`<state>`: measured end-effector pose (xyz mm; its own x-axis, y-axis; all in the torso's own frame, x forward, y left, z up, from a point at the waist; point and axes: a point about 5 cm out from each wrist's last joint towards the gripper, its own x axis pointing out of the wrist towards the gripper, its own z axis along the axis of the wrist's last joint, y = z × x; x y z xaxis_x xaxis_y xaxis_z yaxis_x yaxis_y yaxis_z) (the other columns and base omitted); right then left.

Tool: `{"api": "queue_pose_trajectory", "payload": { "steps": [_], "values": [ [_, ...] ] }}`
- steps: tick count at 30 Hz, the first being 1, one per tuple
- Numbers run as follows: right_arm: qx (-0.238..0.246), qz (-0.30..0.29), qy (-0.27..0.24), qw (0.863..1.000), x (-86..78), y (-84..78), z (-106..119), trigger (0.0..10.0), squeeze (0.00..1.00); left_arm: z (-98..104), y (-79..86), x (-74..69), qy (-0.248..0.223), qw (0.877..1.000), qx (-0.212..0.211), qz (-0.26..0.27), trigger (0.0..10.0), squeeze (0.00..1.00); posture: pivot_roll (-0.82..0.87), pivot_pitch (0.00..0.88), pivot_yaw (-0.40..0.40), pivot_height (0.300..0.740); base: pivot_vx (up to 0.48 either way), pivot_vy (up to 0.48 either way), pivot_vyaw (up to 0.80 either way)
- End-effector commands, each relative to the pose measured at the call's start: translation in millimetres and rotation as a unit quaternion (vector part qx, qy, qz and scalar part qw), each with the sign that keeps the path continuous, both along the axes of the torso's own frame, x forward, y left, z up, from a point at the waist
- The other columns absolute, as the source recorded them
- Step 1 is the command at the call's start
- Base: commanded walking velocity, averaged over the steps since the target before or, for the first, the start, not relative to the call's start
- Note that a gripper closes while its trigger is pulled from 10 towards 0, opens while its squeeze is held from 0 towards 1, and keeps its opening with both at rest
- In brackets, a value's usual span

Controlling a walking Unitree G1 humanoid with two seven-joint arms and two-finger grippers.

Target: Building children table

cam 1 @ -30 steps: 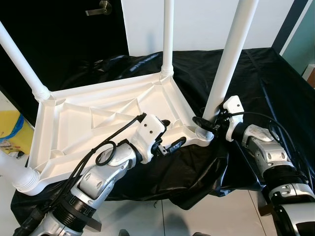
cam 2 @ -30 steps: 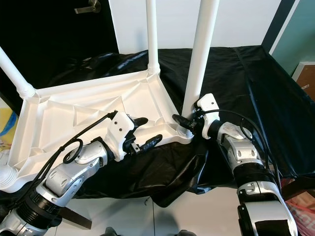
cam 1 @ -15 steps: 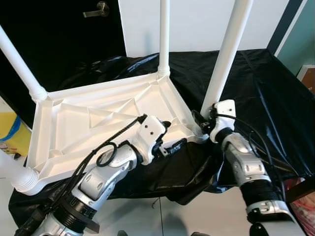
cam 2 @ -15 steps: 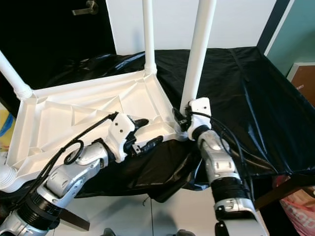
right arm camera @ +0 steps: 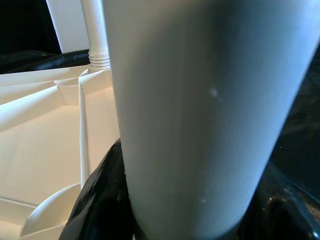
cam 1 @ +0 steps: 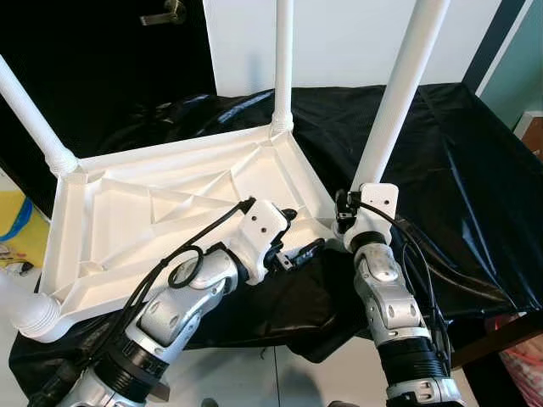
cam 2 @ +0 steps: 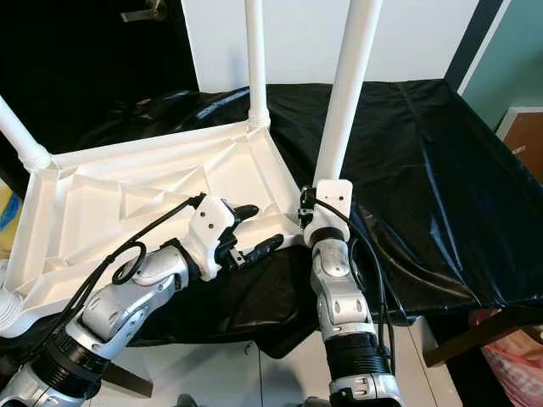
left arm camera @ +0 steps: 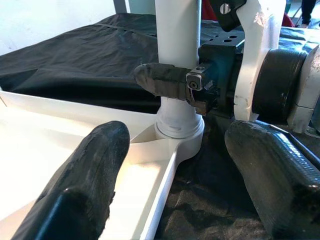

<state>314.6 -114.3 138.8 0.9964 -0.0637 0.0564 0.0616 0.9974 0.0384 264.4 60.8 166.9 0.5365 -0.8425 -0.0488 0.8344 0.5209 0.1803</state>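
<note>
The white plastic table top is lying upside down on a black cloth, its ribbed underside facing up and its long axis running left to right. The near-right leg is standing upright in its corner socket, gripped low down by the right gripper. The left gripper is spread wide, straddling the table top's near rim beside that socket.

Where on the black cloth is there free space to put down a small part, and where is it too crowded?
The black cloth lies bare to the right of the near right leg, toward the far right corner. The upturned white tabletop has bare panels between its ribs. It is crowded at the near right corner, where the right gripper grips that leg and the open left gripper straddles the rim.
</note>
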Motion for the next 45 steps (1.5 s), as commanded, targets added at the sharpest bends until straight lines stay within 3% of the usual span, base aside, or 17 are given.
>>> {"api": "queue_pose_trajectory", "payload": {
  "steps": [1, 8, 9, 10, 11, 20, 24, 25, 26, 31, 33, 34, 35, 36, 39, 45],
  "values": [
    [0.003, 0.004, 0.042, 0.999, -4.5, 3.4, -17, 10.0, 0.00, -3, -4.6, -8.4, 0.014, 0.997, 0.014, -0.080, 10.0, 0.00, -0.03, 0.037, -0.010, 0.740, 0.000, 0.000, 0.00],
    [-0.002, 0.001, 0.023, 1.000, -5.0, 5.7, -10, 10.0, 0.00, -3, -4.4, -9.3, 0.015, 0.997, 0.014, -0.079, 10.0, 0.00, -0.03, 0.039, -0.010, 0.740, 0.000, 0.000, 0.00],
    [-0.002, -0.002, 0.021, 1.000, -5.7, 5.9, -8, 10.0, 0.49, -3, -4.4, -9.7, 0.015, 0.997, 0.014, -0.080, 10.0, 0.00, -0.03, 0.039, -0.010, 0.740, 0.000, 0.000, 0.00],
    [-0.002, -0.002, 0.021, 1.000, -5.7, 5.9, -8, 10.0, 0.49, -3, -4.4, -9.7, 0.015, 0.997, 0.014, -0.080, 10.0, 0.00, -0.03, 0.039, -0.010, 0.740, 0.000, 0.000, 0.00],
    [0.001, 0.001, 0.013, 1.000, -6.4, 5.1, -6, 10.0, 1.00, -3, -4.3, -9.9, 0.016, 0.997, 0.014, -0.080, 10.0, 0.00, -0.03, 0.042, -0.010, 0.740, 0.000, 0.000, 0.00],
    [0.003, 0.030, -0.024, 0.999, -8.7, -6.4, 5, 10.0, 1.00, -3, -4.1, -10.2, 0.017, 0.997, 0.013, -0.079, 10.0, 0.00, -0.03, 0.047, -0.009, 0.740, 0.000, 0.000, 0.00],
    [0.010, 0.089, -0.022, 0.996, -11.7, -14.9, 2, 10.0, 1.00, -3, -3.6, -10.0, 0.017, 0.997, 0.013, -0.078, 10.0, 0.00, -0.04, 0.050, -0.005, 0.740, 0.000, 0.000, 0.00],
    [0.010, 0.114, -0.019, 0.993, -12.2, -18.7, 0, 10.0, 0.00, -2, -3.4, -9.9, 0.017, 0.997, 0.013, -0.079, 10.0, 0.00, -0.04, 0.052, -0.003, 0.740, 0.000, 0.000, 0.00],
    [0.008, 0.152, -0.012, 0.988, -11.2, -27.0, -1, 10.0, 0.00, -2, -3.1, -9.5, 0.017, 0.997, 0.014, -0.080, 10.0, 0.00, -0.04, 0.055, 0.003, 0.740, 0.000, 0.000, 0.00],
    [-0.008, 0.189, -0.010, 0.982, -8.4, -36.9, -1, 10.0, 0.00, -1, -2.5, -8.9, 0.017, 0.996, 0.014, -0.081, 10.0, 0.00, -0.04, 0.058, 0.010, 0.740, 0.000, 0.000, 0.00],
    [-0.040, 0.242, -0.009, 0.969, -3.3, -46.8, 2, 10.0, 0.00, 0, -2.2, -8.4, 0.017, 0.996, 0.015, -0.083, 10.0, 0.00, -0.04, 0.058, 0.015, 0.740, 0.000, 0.000, 0.00],
    [-0.040, 0.242, -0.009, 0.969, -3.3, -46.8, 2, 10.0, 0.00, 0, -2.2, -8.4, 0.017, 0.996, 0.015, -0.083, 10.0, 0.00, -0.04, 0.058, 0.015, 0.740, 0.000, 0.000, 0.00],
    [-0.053, 0.272, -0.007, 0.961, -0.2, -50.4, 5, 10.0, 0.00, 0, -2.2, -7.9, 0.017, 0.996, 0.015, -0.084, 10.0, 0.00, -0.04, 0.057, 0.017, 0.740, 0.000, 0.000, 0.00],
    [-0.053, 0.272, -0.007, 0.961, -0.2, -50.4, 5, 10.0, 0.00, 0, -2.2, -7.9, 0.017, 0.996, 0.015, -0.084, 10.0, 0.00, -0.04, 0.057, 0.017, 0.740, 0.000, 0.000, 0.00],
    [-0.083, 0.342, 0.003, 0.936, 7.8, -53.6, 9, 10.0, 0.00, 2, -1.8, -6.4, 0.016, 0.996, 0.017, -0.085, 10.0, 0.00, -0.04, 0.053, 0.020, 0.740, 0.000, 0.000, 0.00],
    [-0.123, 0.399, 0.018, 0.908, 18.3, -49.4, 12, 10.0, 0.00, 3, -1.4, -5.2, 0.013, 0.996, 0.018, -0.084, 10.0, 0.00, -0.03, 0.048, 0.017, 0.740, 0.000, 0.000, 0.00]
  ]
}}
